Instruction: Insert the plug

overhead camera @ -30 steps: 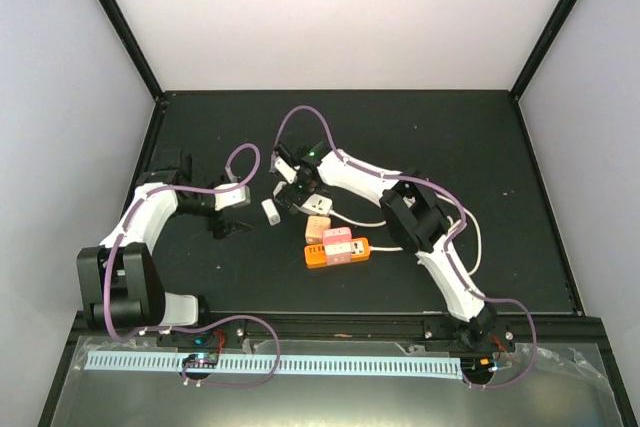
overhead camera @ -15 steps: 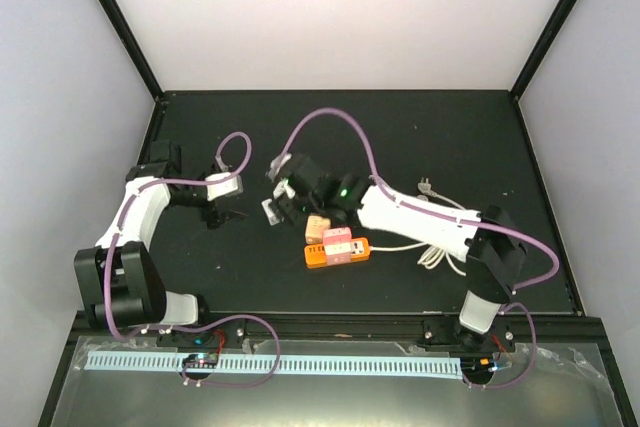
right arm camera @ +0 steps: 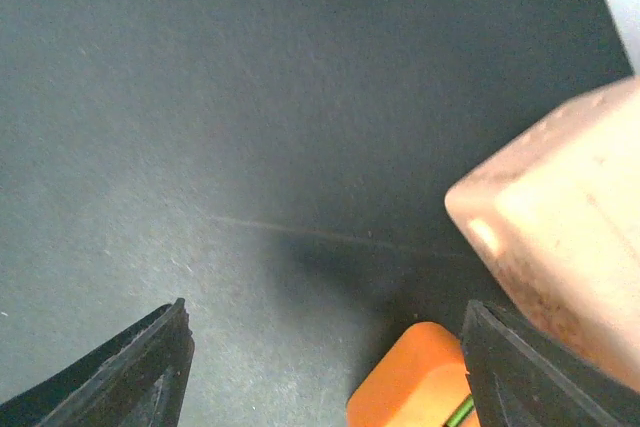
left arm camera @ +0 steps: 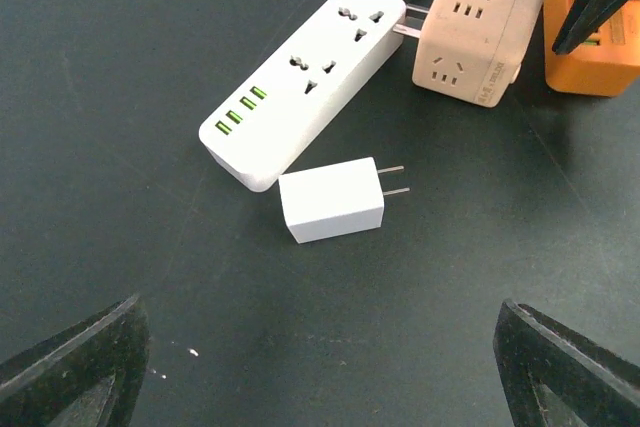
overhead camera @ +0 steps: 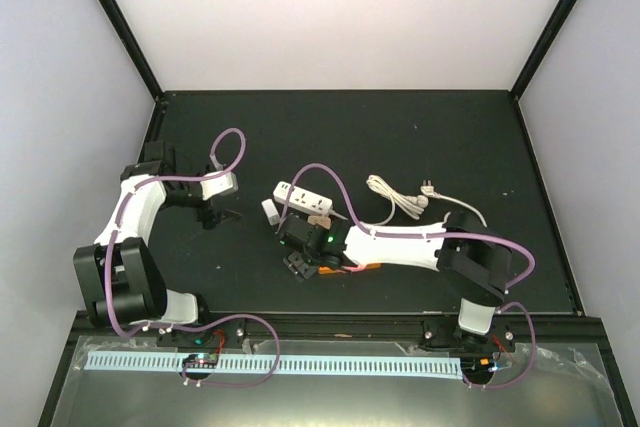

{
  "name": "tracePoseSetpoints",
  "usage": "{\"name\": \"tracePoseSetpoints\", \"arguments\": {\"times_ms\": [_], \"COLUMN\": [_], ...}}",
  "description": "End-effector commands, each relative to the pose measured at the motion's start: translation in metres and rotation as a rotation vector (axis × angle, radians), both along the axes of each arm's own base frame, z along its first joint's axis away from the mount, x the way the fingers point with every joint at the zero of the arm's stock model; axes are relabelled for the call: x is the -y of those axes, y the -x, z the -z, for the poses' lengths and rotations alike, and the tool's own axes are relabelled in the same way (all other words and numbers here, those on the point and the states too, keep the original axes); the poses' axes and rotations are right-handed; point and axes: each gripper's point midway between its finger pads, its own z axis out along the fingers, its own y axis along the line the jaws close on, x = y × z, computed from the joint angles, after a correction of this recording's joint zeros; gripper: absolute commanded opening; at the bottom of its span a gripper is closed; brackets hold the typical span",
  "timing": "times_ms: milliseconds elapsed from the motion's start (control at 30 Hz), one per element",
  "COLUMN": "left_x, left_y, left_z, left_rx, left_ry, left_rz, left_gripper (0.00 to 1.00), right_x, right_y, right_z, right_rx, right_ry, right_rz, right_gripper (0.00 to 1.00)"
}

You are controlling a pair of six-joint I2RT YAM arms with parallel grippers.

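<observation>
Left wrist view | small white two-prong plug block (left arm camera: 332,205) lies just ahead of my left gripper (left arm camera: 318,319), beside long white power strip (left arm camera: 300,107) | long axis spans finger-to-finger, prongs rightward | left jaws wide apart, empty | right gripper (right arm camera: 325,315) parted, holding nothing | left better placed, I judge

The power strip (left arm camera: 320,77) is white with green ports (left arm camera: 240,117). The plug (left arm camera: 332,205) is white, the cube socket (left arm camera: 475,37) beige, the upper-right block (left arm camera: 600,72) orange.

Plug (left arm camera: 332,205) on the table (left arm camera: 100,147) just beside the power strip (left arm camera: 300,97), cube adapter (left arm camera: 475,37) by the strip's cabled end
</observation>
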Motion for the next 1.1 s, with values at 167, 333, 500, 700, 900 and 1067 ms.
{"name": "tracePoseSetpoints", "arguments": {"times_ms": [167,333,500,700,900,1067], "left_x": [0.002,0.003,0.003,0.004,0.004,0.005], "left_y": [-0.003,-0.003,-0.005,-0.004,-0.005,-0.005], "left_z": [-0.020,-0.021,-0.025,-0.024,-0.023,-0.025], "left_rx": [0.054,0.056,0.061,0.061,0.061,0.067], "left_ry": [0.030,0.041,0.046,0.042,0.051,0.055], "left_rz": [0.022,0.028,0.029,0.038,0.047,0.052], "left_gripper": [0.95,0.95,0.95,0.95,0.95,0.95], "right_x": [0.043,0.027,0.004,0.038,0.061,0.077], "right_y": [-0.008,-0.005,0.013,0.027,0.074,0.084], "right_z": [0.014,-0.020,-0.043,-0.037,-0.031,0.004], "right_rx": [0.105,0.121,0.148,0.079,-0.076,-0.110], "right_ry": [0.150,0.067,0.066,0.128,0.083,0.201], "right_rz": [0.084,0.047,-0.024,0.058,0.029,0.046], "right_gripper": [0.74,0.72,0.54,0.47,0.18,0.17]}}
